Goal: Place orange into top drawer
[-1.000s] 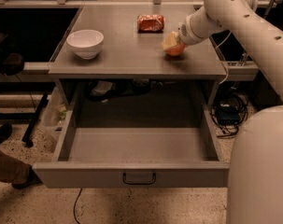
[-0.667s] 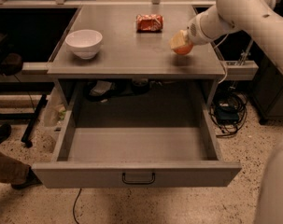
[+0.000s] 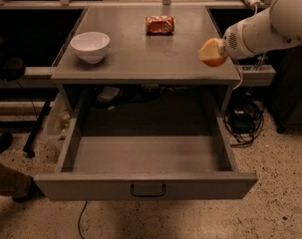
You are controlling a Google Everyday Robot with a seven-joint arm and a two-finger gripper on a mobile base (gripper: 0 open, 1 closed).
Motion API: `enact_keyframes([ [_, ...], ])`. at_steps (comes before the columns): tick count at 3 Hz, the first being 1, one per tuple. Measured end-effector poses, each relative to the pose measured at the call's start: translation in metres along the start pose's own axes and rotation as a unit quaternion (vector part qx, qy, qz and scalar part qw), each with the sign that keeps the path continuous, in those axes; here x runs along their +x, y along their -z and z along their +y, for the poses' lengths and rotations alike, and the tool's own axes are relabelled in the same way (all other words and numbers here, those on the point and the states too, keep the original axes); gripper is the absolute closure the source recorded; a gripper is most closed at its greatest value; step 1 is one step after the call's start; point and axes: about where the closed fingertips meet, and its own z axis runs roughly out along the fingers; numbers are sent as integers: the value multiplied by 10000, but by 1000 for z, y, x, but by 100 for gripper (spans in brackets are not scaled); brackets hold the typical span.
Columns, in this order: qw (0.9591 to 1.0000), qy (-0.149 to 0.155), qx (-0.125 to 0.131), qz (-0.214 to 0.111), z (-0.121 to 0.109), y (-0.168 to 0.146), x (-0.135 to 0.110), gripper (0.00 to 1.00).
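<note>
The orange is held in my gripper, lifted just above the right front part of the grey tabletop. The gripper's pale fingers wrap the fruit's upper side, and my white arm reaches in from the upper right. The top drawer is pulled wide open below the tabletop; it is a shallow grey metal tray with nothing in it, with a flat front panel and a small dark handle at centre. The orange is above and behind the drawer's right rear corner.
A white bowl stands at the tabletop's left. An orange-red foil snack packet lies at the back centre. Dark cables lie on the floor at the right. A shoe and a trouser leg show at lower left.
My gripper has lifted the orange off the tabletop and carried it right and toward the front edge. The view of the table has not changed.
</note>
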Motion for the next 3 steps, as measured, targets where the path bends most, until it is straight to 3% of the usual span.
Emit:
enact_keyframes([
  [1, 9993, 288, -193, 128, 26, 19, 25, 100],
  [2, 9941, 821, -619, 354, 68, 10, 40, 100],
  [3, 9941, 821, -619, 354, 68, 10, 40, 100],
])
